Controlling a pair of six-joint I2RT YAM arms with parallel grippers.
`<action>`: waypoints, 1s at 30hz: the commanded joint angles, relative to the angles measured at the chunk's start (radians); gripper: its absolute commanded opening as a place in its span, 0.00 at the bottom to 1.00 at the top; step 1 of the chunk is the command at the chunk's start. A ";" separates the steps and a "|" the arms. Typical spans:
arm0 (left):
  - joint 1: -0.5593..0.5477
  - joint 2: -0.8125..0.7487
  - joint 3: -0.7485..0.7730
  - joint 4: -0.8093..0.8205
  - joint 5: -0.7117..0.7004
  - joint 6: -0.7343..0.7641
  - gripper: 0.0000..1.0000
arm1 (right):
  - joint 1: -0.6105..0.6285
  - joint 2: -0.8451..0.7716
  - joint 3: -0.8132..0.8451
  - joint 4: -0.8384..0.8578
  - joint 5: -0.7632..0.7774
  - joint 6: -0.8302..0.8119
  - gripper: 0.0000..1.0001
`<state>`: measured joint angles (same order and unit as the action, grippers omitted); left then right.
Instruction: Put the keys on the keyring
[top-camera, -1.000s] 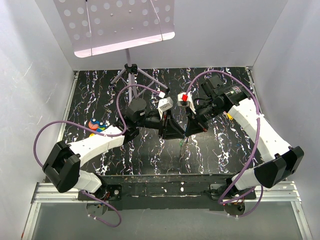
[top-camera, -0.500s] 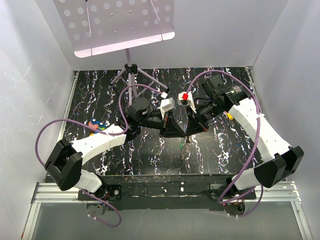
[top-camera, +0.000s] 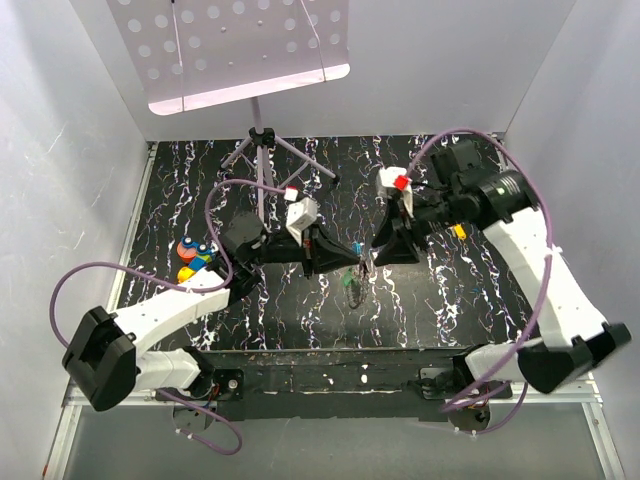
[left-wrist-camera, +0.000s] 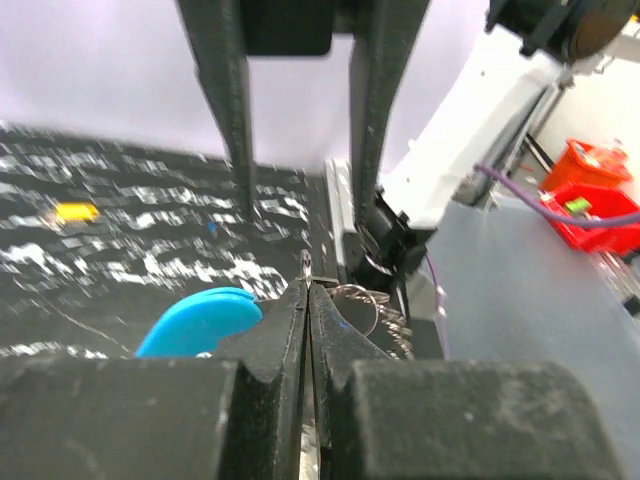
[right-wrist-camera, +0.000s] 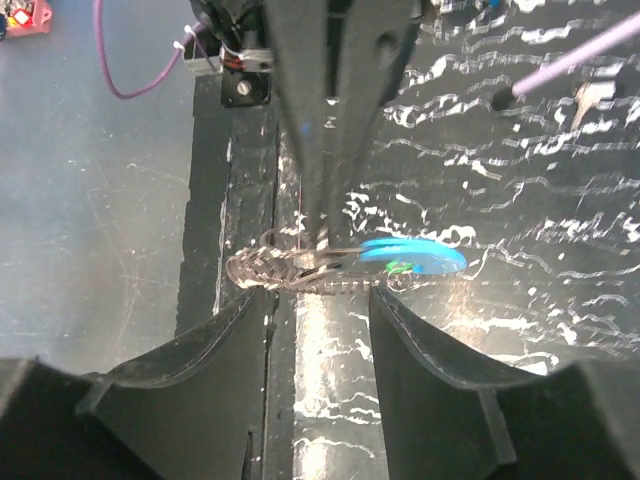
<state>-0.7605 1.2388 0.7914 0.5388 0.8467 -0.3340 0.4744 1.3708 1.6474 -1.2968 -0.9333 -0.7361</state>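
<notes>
The keyring hangs above the marbled mat between the two arms. It is a bright blue tag joined to a grey-brown chain loop and a thin metal ring. My left gripper is shut on the keyring by that ring, with the blue tag just left of its tips. My right gripper stands open a little short of the keyring, nothing between its fingers. In the top view the left gripper and right gripper face each other. A small grey piece on the mat may be one of the keys.
A tripod stand with a perforated sheet rises at the back centre. Coloured toy pieces lie at the left of the mat and a small yellow item at the right. White walls enclose three sides.
My right gripper has opened, let go of the keyring and risen a little. My left gripper closed on the keyring and the left arm swung slightly left.
</notes>
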 joint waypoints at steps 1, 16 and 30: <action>0.018 -0.079 -0.044 0.338 -0.093 -0.058 0.00 | -0.014 -0.192 -0.113 0.259 -0.168 0.029 0.55; 0.086 0.045 -0.070 0.951 -0.176 -0.454 0.00 | -0.014 -0.458 -0.508 1.286 -0.065 0.880 0.66; 0.086 0.051 -0.077 0.899 -0.090 -0.458 0.00 | -0.014 -0.378 -0.500 1.341 -0.099 1.029 0.43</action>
<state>-0.6765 1.3174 0.7094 1.2957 0.7479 -0.7883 0.4641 1.0012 1.1347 -0.0078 -1.0302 0.2596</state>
